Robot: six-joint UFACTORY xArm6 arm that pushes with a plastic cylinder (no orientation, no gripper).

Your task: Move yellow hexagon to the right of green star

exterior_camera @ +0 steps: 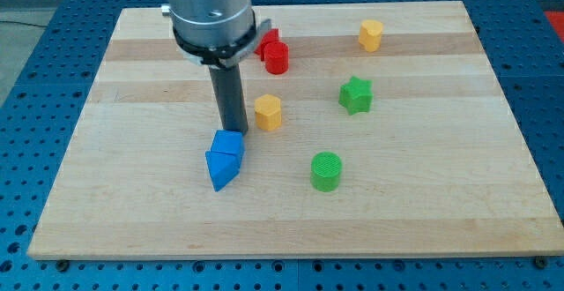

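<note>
The yellow hexagon [268,112] sat just right of my tip [235,130], left of the green star [356,95]; my tip, a bare rod, clasped nothing; the block looked light, stiff and slippery, best pushed squarely on its left face.

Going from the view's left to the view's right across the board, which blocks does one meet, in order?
blue block → my tip → yellow hexagon → red blocks → green cylinder → green star → second yellow block
</note>
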